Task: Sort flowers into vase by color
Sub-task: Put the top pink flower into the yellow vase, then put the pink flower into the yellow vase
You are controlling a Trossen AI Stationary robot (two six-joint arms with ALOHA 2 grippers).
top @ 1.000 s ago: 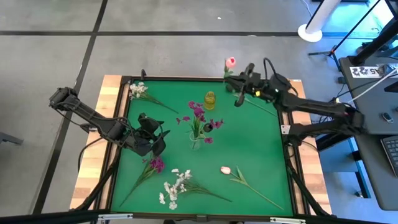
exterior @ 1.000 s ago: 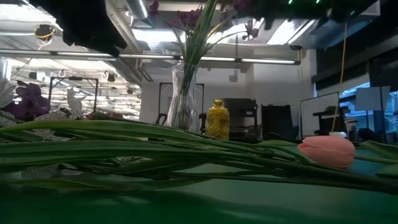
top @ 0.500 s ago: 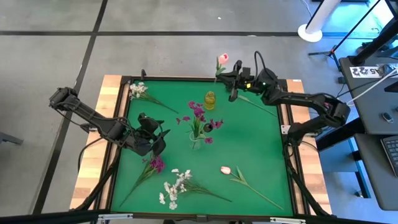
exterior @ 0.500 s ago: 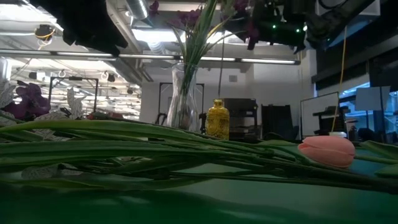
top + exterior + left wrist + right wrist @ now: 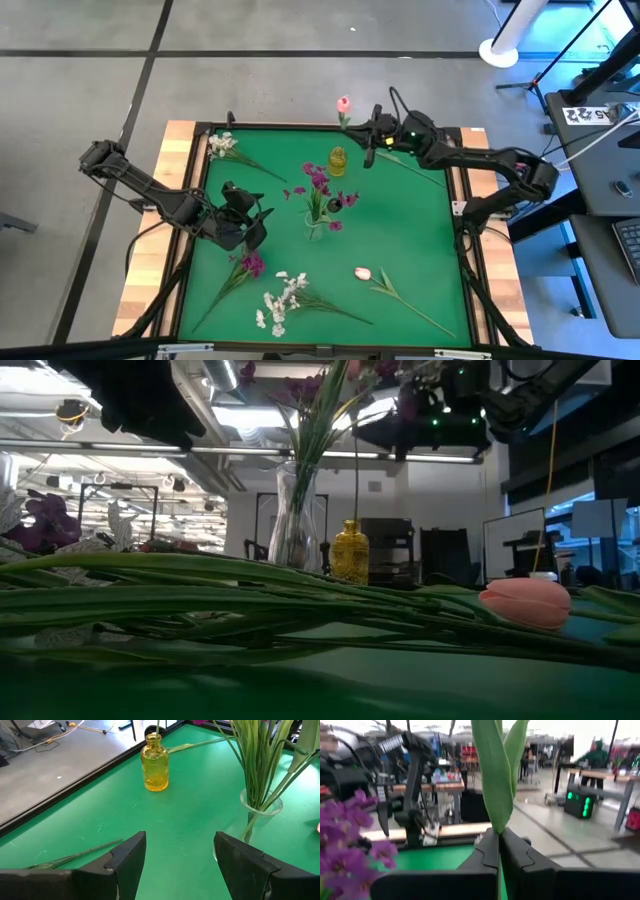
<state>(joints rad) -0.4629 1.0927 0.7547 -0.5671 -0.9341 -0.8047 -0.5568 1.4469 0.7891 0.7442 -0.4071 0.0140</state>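
My right gripper hangs over the table's far side, shut on a pink tulip whose bud is uppermost. Its thin stem hangs down over the small yellow vase. A clear vase at the centre holds magenta-purple flowers. My left gripper waits open left of the clear vase, nothing between its fingers. On the mat lie a purple sprig, white sprigs and another pink tulip. My right gripper pinches the tulip between its two fingers where the green leaves leave the stem. The fingers come level from the table's right and lie across the stem. The tulip hangs upright and clear, leaves and bud above the fingers, bare stem below.
A long green leaf lies on the mat under my right arm. A raised black rim frames the green mat. In the low view, stems and the lying tulip's bud fill the near foreground.
My right gripper has moved toward the table's left along the far edge and come down, staying shut on the tulip. The tulip has travelled with it, and its stem now hangs over the yellow vase.
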